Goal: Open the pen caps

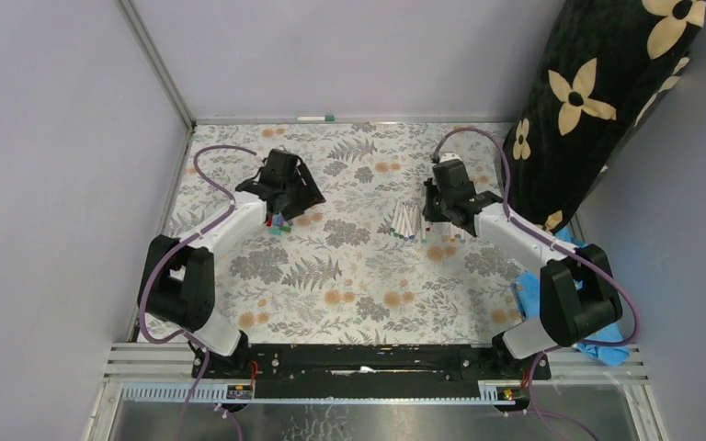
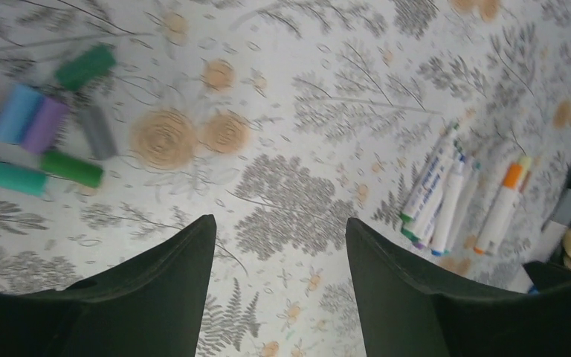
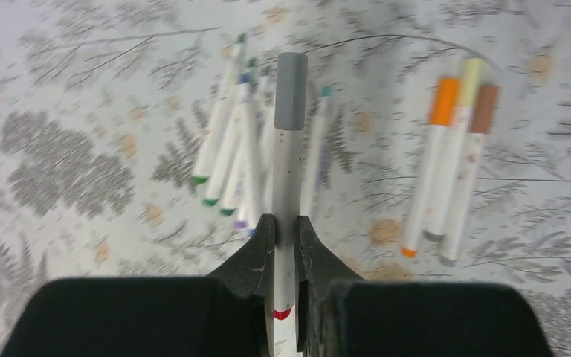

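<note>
Pen caps (image 2: 43,124), loose: seven are counted in the left wrist view (red, light blue, purple, grey, two green, teal), clustered on the floral counter (image 1: 358,285), far to the left of the left claw (image 2: 279,223) and apart from it. Left claw: fingers are spread and nothing is held between them.

Grey cap (image 3: 291,91), fitted: it is carried on the far end of a white pen (image 3: 285,171) whose barrel is pinched by the right claw (image 3: 285,227), so the cap stands well ahead of the fingertips.

Uncapped pens (image 3: 227,149): laid in a bundle beneath and left of the held pen.

Three more caps (image 3: 471,74), orange, yellow and brown: fitted on pens laid side by side, right of the right claw, untouched.
</note>
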Motion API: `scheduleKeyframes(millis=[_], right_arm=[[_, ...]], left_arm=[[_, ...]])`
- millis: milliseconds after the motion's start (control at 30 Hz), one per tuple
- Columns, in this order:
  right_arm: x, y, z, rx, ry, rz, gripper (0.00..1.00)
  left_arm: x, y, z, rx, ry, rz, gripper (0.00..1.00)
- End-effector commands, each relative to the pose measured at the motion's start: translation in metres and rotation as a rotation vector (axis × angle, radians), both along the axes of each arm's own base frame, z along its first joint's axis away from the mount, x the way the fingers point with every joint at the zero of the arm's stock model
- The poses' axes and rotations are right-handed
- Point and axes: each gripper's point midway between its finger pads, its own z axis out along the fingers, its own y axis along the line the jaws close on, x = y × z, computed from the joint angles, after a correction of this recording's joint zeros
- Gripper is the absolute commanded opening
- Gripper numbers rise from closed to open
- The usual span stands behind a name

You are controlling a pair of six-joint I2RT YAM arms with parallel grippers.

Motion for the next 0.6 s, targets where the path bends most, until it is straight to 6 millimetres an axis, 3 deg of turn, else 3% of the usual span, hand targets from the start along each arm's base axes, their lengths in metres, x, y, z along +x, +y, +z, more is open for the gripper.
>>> scheduleKeyframes(millis=[0,267,567], right_arm=[[-0.019,0.048,0.027,0.090,-0.010,0.169,0.00],[-0.047,0.113,0.041,0.194,0.000,0.339,0.00],[-0.062,0.161,0.038,0.227,0.024,0.437,0.00]], left_arm=[[-0.003,-0.038,0.021,-0.110,-0.062,-0.097,0.72],[-0.011,-0.076,0.032,-0.233,-0.052,-0.153,0.72],[-0.017,-0.102,0.038,-0.361,-0.029,-0.188,0.73]])
